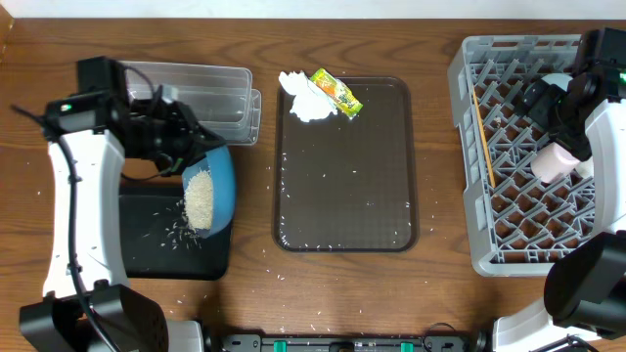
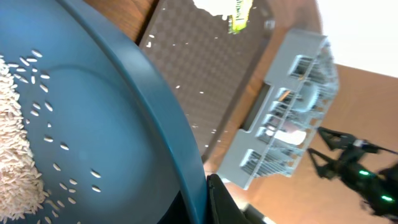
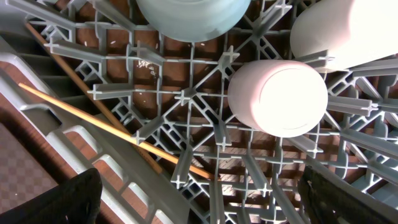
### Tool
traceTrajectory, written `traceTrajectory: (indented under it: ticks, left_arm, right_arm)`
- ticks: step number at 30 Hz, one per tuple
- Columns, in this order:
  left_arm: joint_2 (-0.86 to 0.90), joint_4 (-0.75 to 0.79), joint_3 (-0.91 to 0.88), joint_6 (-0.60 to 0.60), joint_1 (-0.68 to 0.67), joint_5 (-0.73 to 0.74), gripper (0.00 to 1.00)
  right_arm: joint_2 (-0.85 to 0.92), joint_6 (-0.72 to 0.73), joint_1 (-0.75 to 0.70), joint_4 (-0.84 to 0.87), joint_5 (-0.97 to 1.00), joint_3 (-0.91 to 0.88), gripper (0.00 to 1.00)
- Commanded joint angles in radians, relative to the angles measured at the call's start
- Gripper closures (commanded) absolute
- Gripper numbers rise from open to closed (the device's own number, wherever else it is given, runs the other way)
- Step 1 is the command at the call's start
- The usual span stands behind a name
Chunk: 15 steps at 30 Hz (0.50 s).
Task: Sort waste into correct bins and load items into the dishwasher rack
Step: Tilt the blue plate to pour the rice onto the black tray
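On the left, our left gripper (image 1: 181, 156) is clamped on the rim of the blue plate (image 1: 221, 186). The plate hangs tilted over the black tray (image 1: 142, 259), with the clear tub (image 1: 210, 83) just behind it. A heap of rice (image 1: 199, 200) sits near the plate's low edge, and loose grains lie in the tray below. To tip it well, we judge that the low edge should stay inside the tray's walls and the tilt should steepen slowly. Grains look apt to skip onto the table (image 1: 430, 39), where some already lie.

In the middle, the brown serving tray (image 1: 342, 186) carries the napkin (image 1: 305, 102) and the wrapper (image 1: 335, 93), touching at its far edge, plus stray grains.

On the right, our right gripper (image 3: 199, 193) hovers over the rack (image 1: 465, 196) with its jaws apart, holding nothing.

We count one plate, one bowl (image 3: 193, 15), two cups (the pink cup (image 3: 277, 93) and the white cup (image 3: 348, 31)), two chopsticks (image 3: 93, 118), one napkin, one wrapper, two bins and one rack. The grains are past counting.
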Motion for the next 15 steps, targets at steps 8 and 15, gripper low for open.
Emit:
traceTrajectory:
  ticks: [8,15]
  left_arm:
    - [-0.016,-0.018,-0.163,0.157,0.172,0.278,0.94]
    - [-0.016,-0.029,-0.215,0.269,0.294,0.418,0.94]
  right_arm:
    - [0.000,0.011,-0.010,-0.002,0.000,0.012,0.01]
    - [0.000,0.011,-0.010,-0.002,0.000,0.012,0.01]
